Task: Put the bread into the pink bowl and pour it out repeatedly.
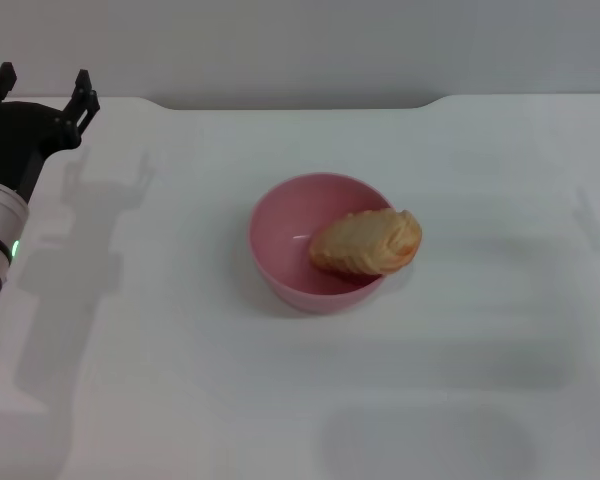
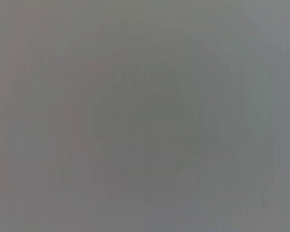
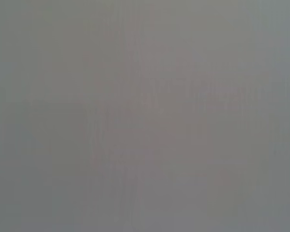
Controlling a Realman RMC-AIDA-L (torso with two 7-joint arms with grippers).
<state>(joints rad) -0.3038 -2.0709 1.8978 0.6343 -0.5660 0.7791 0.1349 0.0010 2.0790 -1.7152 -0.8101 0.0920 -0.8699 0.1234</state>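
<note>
Both fingers of the left end effector (image 1: 42,92) spread apart, empty, far from the bread (image 1: 367,243).

The right wrist view shows only a flat, featureless grey surface (image 3: 145,116) that fills it from edge to edge. The tone shifts very slightly across it, a little warmer and faintly pinkish through the middle and cooler toward the edges, with no outline, edge or object that can be made out. What the surface is cannot be told from this view, and neither the claw nor any of the task's things appears in it.
</note>
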